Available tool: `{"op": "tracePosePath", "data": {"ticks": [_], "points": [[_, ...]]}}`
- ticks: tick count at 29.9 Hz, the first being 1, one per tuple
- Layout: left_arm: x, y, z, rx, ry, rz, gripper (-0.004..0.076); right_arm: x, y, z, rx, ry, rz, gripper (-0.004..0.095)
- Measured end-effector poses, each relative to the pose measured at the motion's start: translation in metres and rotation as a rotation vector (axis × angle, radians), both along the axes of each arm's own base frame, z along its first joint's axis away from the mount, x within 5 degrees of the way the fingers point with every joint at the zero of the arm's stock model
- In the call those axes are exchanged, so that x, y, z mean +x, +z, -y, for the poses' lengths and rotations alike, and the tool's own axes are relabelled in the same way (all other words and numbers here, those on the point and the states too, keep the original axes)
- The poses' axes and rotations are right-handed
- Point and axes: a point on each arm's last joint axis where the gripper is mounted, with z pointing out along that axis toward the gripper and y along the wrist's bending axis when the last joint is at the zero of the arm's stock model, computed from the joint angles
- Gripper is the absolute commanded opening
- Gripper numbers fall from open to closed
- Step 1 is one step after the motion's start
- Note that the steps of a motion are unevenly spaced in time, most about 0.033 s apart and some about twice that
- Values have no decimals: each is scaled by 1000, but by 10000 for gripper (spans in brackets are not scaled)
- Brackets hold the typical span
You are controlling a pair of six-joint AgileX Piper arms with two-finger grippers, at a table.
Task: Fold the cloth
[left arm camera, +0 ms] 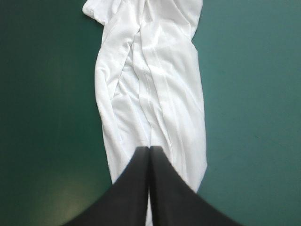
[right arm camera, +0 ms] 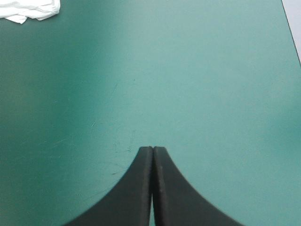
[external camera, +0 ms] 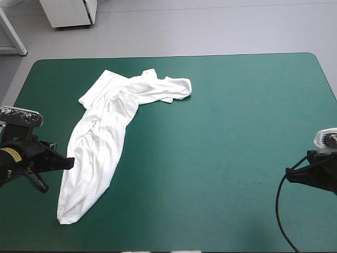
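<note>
Where the high view looks down on the teal-green worktop (external camera: pixel 221 132), we see the T-shirt (external camera: pixel 105 142) lying unfolded as a long rumpled strip on the left half. It runs from near the front edge toward the far edge, then bends toward the centre. The left tool (external camera: pixel 68 161) sits just beside the strip's left margin. The right tool (external camera: pixel 289 172) stands well apart, near the right edge.

From the left wrist view, we find that tool's black fingers (left arm camera: pixel 164 188) met in one pointed arch, clenched on nothing, with creased cloth directly ahead of the tip. From the right wrist view, we find the right tool equally clenched and empty over bare cover, with only a scrap of the T-shirt far ahead.

We judge that a pinch into these bunched layers could catch several plies at once and twist the garment tighter. A lift by one tool alone would let the far end trail.

We cannot tell sleeves, collar and hem apart among the folds. The left wrist view cuts off both ends of the strip, and the tip does not touch the fabric.
</note>
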Motion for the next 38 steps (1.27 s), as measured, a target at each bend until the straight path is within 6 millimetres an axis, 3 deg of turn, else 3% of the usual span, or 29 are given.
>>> {"op": "tracePosePath", "data": {"ticks": [5, 10, 15, 19, 22, 26, 29, 38], "points": [[1, 9, 4, -30, -35, 17, 302, 0, 0, -1, 11, 6, -3, -17], [21, 33, 10, -45, -53, 57, 349, 2, -1, -1, 11, 11, -11, -17], [69, 53, 19, -18, -81, 65, 363, 2, -1, -2, 10, 13, -11, -17], [111, 52, 28, 2, -103, 35, 471, 2, -1, -2, 10, 13, -7, -17], [145, 36, 35, 13, -106, -30, 475, 3, 0, -2, 10, 13, 1, -17], [190, -1, 44, 34, -101, -151, 408, 3, 0, -2, 10, 13, 4, -17], [217, -26, 49, 51, -97, -204, 405, 3, 0, -2, 11, 13, 4, -17], [281, -105, 57, 51, -78, -374, 405, 4, 0, -2, 11, 13, 2, -17]]}}
